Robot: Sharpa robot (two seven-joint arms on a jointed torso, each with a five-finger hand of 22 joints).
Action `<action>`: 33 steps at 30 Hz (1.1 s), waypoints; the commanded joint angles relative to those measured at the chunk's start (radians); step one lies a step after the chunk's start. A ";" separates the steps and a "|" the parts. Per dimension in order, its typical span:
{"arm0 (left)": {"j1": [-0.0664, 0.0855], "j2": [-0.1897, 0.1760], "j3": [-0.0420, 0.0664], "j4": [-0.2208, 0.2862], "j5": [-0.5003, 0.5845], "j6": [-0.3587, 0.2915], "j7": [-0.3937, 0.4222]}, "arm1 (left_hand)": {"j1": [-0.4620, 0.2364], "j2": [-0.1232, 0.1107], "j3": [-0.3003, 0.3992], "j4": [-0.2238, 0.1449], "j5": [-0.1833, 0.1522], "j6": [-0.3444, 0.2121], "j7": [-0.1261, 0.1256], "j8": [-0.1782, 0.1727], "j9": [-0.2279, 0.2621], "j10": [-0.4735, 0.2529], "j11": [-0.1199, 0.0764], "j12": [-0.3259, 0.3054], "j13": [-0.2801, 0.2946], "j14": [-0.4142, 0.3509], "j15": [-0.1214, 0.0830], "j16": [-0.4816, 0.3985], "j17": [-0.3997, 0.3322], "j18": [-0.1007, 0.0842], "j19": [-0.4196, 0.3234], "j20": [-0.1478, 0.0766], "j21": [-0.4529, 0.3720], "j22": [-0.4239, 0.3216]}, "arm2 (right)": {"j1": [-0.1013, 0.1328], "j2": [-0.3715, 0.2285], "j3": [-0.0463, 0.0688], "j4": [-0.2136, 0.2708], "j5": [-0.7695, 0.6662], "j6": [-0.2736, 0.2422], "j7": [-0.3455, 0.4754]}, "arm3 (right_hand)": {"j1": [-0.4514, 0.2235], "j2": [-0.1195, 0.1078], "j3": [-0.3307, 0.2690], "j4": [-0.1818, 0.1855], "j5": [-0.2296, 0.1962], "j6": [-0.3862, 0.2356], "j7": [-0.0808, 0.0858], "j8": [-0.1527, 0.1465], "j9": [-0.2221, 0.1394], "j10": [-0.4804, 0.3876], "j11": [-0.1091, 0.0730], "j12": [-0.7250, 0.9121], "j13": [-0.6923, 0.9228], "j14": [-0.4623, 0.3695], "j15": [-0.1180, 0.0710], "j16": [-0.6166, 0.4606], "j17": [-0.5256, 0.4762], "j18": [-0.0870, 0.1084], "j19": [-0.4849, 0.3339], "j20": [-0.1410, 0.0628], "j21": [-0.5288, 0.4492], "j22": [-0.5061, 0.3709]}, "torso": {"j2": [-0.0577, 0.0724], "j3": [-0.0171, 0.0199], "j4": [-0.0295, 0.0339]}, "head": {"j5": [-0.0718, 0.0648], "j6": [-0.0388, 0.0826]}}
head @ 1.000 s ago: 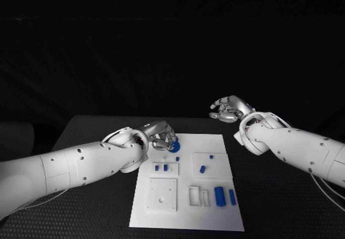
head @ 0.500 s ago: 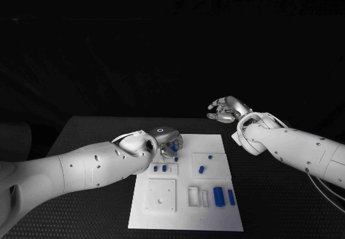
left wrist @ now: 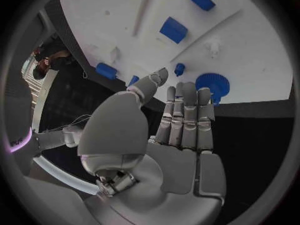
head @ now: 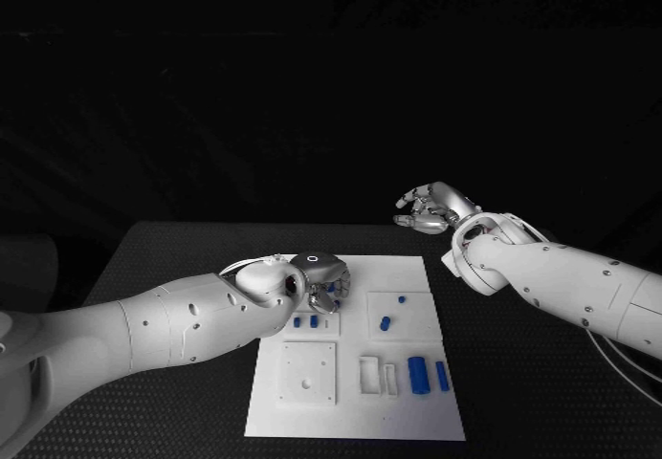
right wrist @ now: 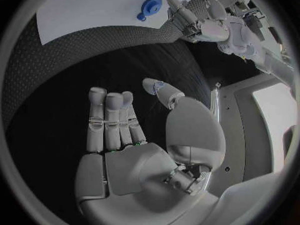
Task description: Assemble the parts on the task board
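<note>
The left hand (head: 323, 284) is seen low over the far-left part of the task board (head: 414, 421), fingers straight and side by side, thumb apart, nothing held. In the left wrist view the fingertips (left wrist: 186, 91) lie just beside the blue gear (left wrist: 212, 86), which sits near the board's far edge; whether it is actually touched can't be told. A small blue peg (left wrist: 179, 69) stands close by, w/ two blue blocks (left wrist: 173, 30) further along the board.

The right hand (head: 434, 209) is held up off the board, well apart from the parts, beyond the far-right corner; fingers extended and loosely apart, empty.

On the near half of the board a tall blue cylinder (head: 418, 372) and a slimmer blue bar (head: 443, 376) are seen beside white sockets; a square white plate (head: 309, 373) lies to the left of them.

Judged step: the gear is about to be taken or nudged by the left hand.

Risks from here:
- Gear could be pushed off the far edge onto the black table, since it lies close to that edge and the fingers come at it flat, not as a pinch.
- Peg next to the gear could be knocked over by the thumb or knuckles if the hand is lowered w/o being re-aimed.
- The gear is partly hidden from the head view by the left hand, so a slip may go unnoticed there.
</note>
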 commanded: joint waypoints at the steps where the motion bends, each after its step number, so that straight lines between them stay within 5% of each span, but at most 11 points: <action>1: 0.000 0.006 -0.001 -0.008 -0.028 0.041 -0.004 | -0.009 0.004 -0.002 0.007 -0.002 0.001 0.007 -0.004 -0.002 0.008 -0.001 -0.007 -0.002 0.007 -0.001 0.006 0.002 0.014 0.009 -0.020 0.004 0.009 | 0.000 0.001 0.000 0.001 0.000 0.010 0.010 | -0.002 0.010 0.000 0.002 0.007 -0.003 0.008 0.004 0.002 -0.005 0.000 0.007 -0.001 -0.006 0.001 0.007 -0.001 0.052 0.007 0.001 -0.004 0.018 | -0.001 0.0002 0.0004 | 0.000 -0.001; 33: -0.017 0.049 -0.002 -0.081 -0.028 0.028 0.003 | -0.013 0.044 0.005 0.031 0.010 -0.014 0.017 -0.014 -0.024 0.031 0.001 -0.048 -0.012 0.023 0.000 0.021 0.016 0.022 0.026 -0.019 0.003 0.016 | 0.000 0.003 0.001 0.005 0.000 0.012 0.010 | -0.002 0.011 0.000 0.001 0.009 -0.003 0.008 0.004 0.002 -0.005 0.000 0.008 -0.003 -0.006 0.001 0.007 -0.002 0.052 0.007 0.001 -0.004 0.019 | -0.001 0.0018 0.0003 | -0.006 -0.001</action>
